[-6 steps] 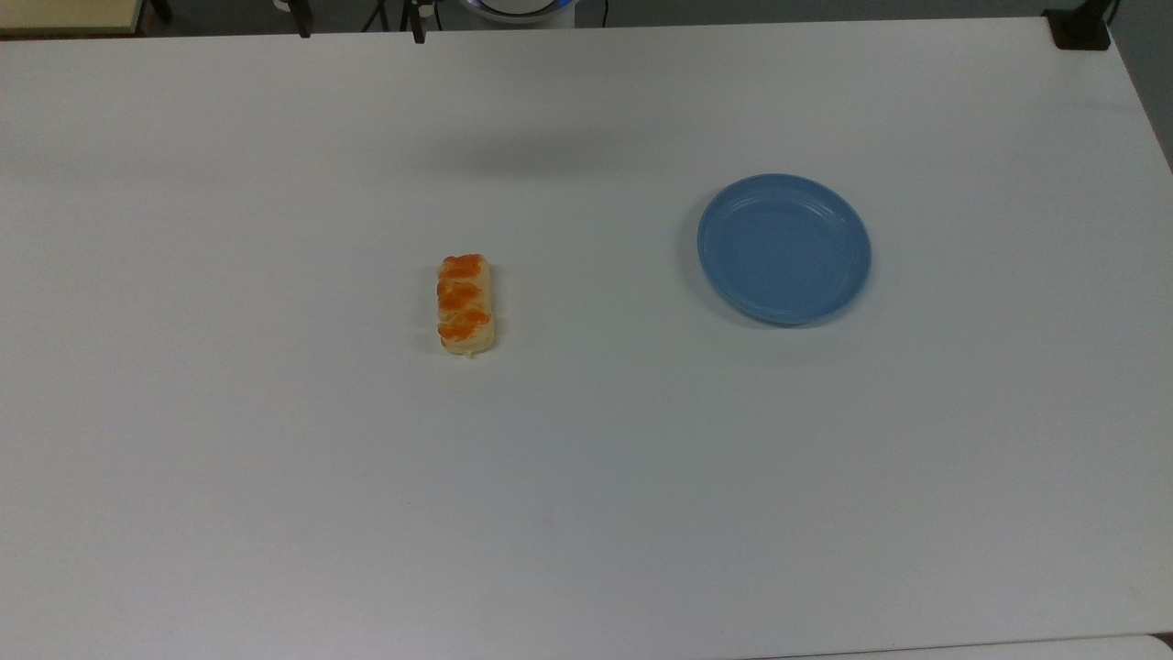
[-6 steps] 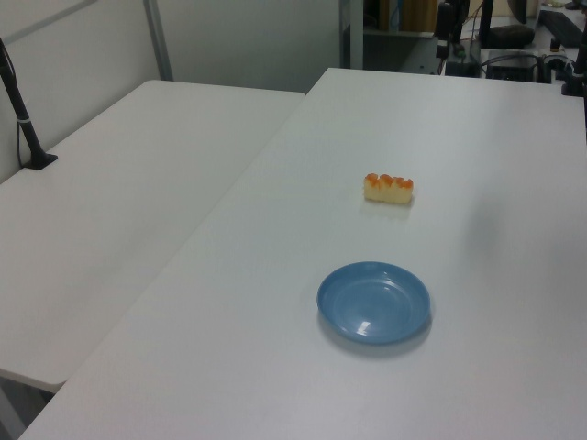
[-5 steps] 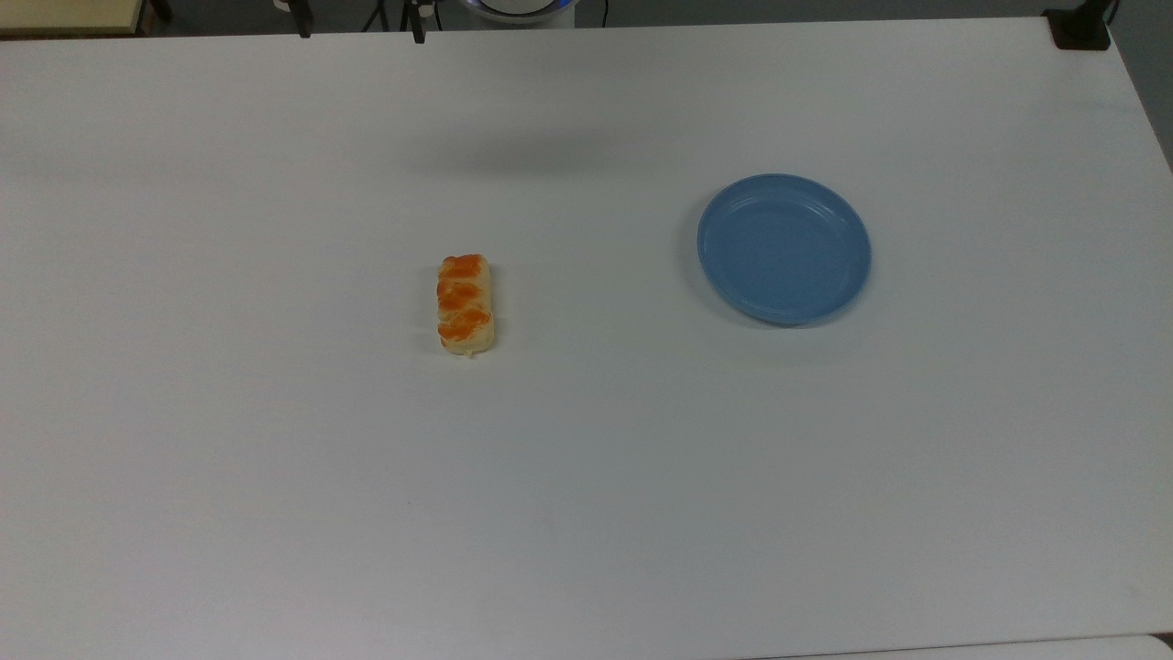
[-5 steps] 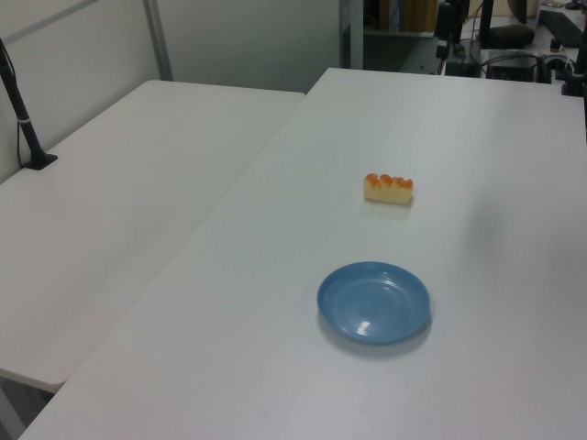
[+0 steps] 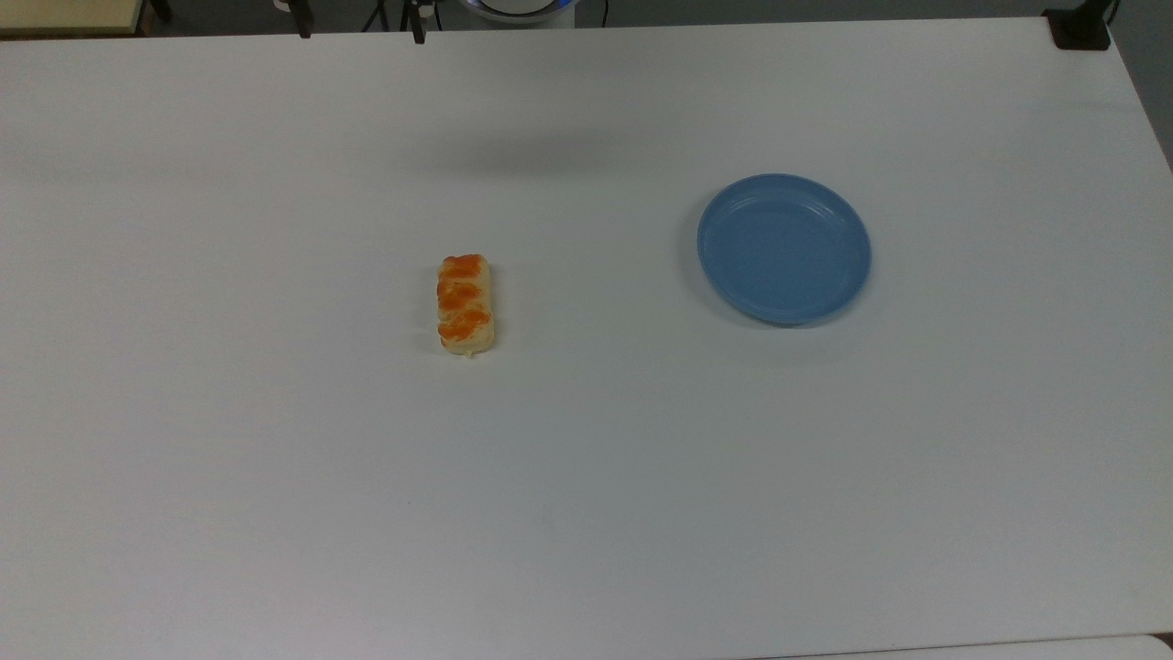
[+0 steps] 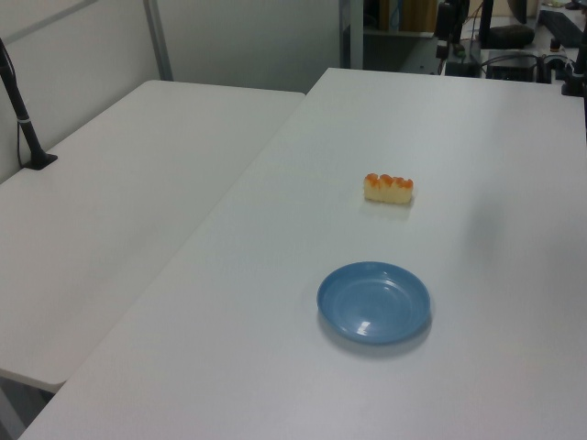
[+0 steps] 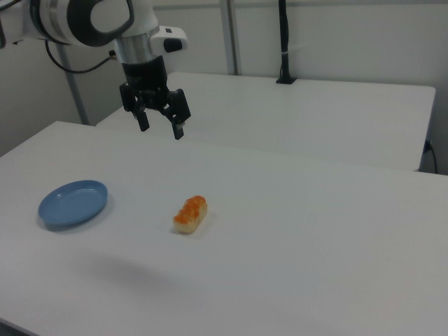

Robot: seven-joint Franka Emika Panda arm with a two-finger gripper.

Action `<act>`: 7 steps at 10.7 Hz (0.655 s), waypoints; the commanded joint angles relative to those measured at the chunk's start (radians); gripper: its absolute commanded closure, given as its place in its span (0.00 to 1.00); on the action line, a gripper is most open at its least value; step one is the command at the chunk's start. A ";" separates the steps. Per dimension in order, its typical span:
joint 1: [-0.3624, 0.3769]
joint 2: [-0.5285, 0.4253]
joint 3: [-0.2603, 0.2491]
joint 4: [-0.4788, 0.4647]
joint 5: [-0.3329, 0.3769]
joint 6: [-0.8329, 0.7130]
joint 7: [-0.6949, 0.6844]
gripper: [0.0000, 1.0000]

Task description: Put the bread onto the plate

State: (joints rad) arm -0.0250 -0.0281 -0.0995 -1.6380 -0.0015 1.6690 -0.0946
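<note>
The gripper (image 7: 160, 129) hangs above the table (image 7: 301, 231), fingers (image 7: 178, 130) spread, empty.

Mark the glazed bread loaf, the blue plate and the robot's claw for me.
small oblong pale-yellow bread loaf with orange-brown glazed bumps (image 5: 466, 303), top view, middle glazed bump.
round shallow blue plastic plate (image 5: 724, 275), top view, bare inner floor near the rim.
black two-finger claw (image 7: 160, 127), right view, midway between the open fingertips.
</note>
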 commanded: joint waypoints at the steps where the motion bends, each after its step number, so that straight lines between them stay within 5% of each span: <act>1: 0.011 -0.004 -0.016 -0.013 0.018 0.026 -0.019 0.00; 7: 0.013 -0.004 -0.016 -0.014 0.011 0.017 -0.016 0.00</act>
State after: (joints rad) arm -0.0250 -0.0262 -0.0995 -1.6381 -0.0015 1.6690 -0.0946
